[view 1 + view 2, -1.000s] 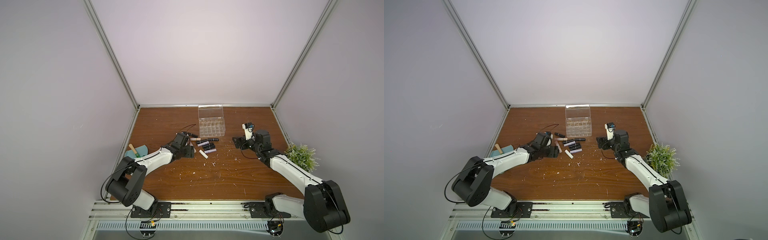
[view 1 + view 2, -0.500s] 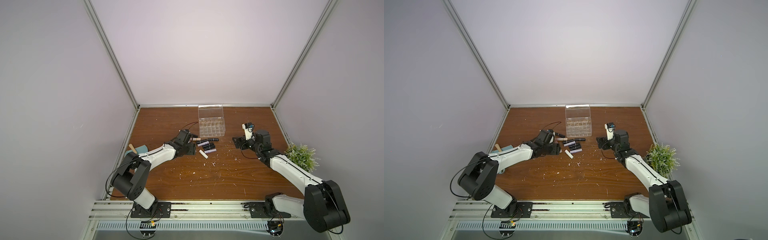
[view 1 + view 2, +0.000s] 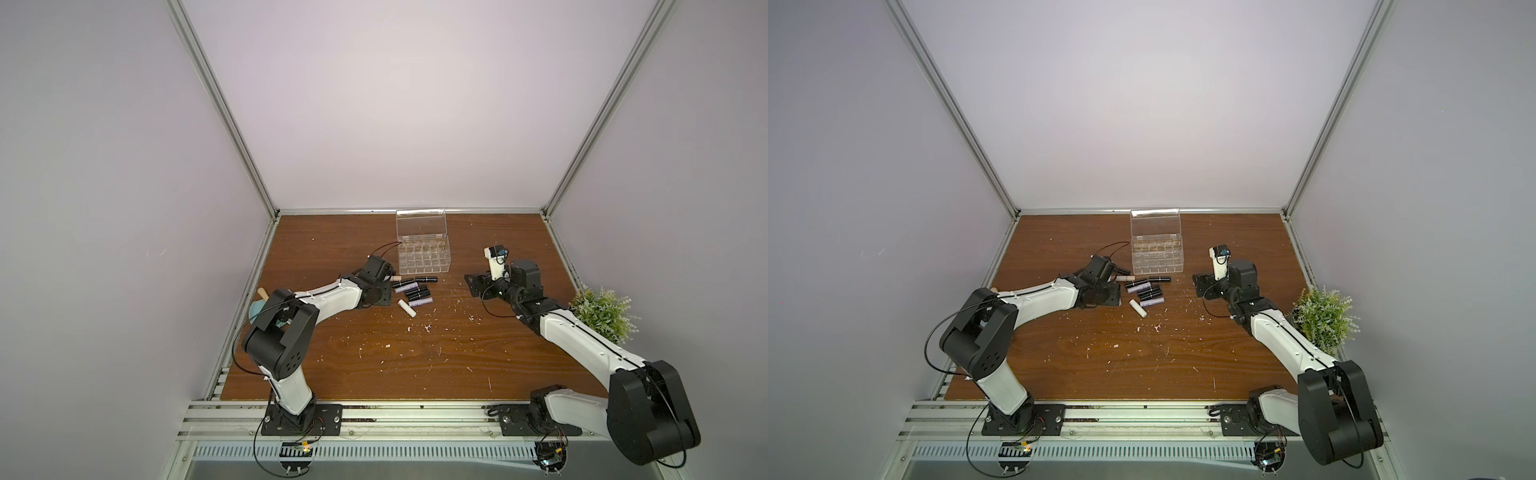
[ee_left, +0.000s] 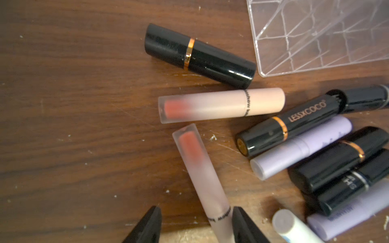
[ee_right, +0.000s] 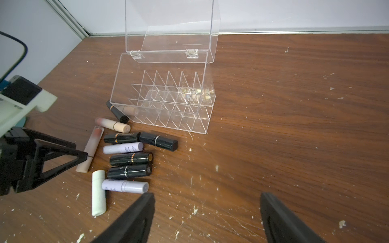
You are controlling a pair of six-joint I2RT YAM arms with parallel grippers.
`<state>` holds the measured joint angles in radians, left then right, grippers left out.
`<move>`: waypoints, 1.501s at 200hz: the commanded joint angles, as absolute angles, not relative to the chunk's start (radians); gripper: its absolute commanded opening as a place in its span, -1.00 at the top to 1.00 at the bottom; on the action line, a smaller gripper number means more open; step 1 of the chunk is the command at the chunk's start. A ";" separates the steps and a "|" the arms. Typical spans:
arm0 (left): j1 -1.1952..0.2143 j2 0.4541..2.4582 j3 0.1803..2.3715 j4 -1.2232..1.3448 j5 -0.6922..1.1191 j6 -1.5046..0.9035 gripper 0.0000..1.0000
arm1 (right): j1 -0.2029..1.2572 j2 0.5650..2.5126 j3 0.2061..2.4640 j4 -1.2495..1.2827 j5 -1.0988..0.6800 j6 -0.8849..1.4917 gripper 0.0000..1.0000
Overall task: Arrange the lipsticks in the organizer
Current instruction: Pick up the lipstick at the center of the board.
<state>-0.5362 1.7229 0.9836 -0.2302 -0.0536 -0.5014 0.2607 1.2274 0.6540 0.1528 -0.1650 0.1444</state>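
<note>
A scuffed brown wooden table (image 3: 415, 353) stands between pale walls (image 3: 395, 104). The left gripper (image 4: 195, 207) has its jaws apart astride one peach-pink lipstick (image 4: 202, 174); one fingertip (image 4: 240, 221) touches it. The other lipsticks (image 5: 128, 160) lie clustered just beside it, near-left of the open-lidded organizer (image 5: 168, 121). On the right, the right gripper (image 5: 207, 210) hovers with its jaws wide apart over bare wood.

You have a brown wood-grain table (image 5: 294, 126) flecked with white, and on it glossy black lipsticks (image 4: 200, 55), several with thin gold bands. Beside them are pale lilac tubes (image 4: 301, 147) and frosted peach-pink tubes (image 4: 221, 105) showing coral red at one end. One cream-white tube (image 5: 98, 192) is plain, and the organizer (image 5: 168, 120) is colourless and see-through.
</note>
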 commanded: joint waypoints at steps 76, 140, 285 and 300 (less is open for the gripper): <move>-0.546 1.733 0.997 -0.305 -0.084 -0.480 -0.06 | 0.265 1.221 0.678 0.150 -0.163 0.129 -0.70; -0.546 1.777 1.019 -0.308 -0.051 -0.460 0.09 | 0.265 1.226 0.680 0.147 -0.164 0.129 -0.70; -0.580 1.473 0.918 -0.276 0.121 -0.418 0.73 | 0.267 1.265 0.748 0.086 -0.383 0.156 -0.98; -0.580 1.337 0.871 -0.154 0.263 -0.418 0.74 | 0.278 1.279 0.775 0.100 -0.518 0.195 -0.99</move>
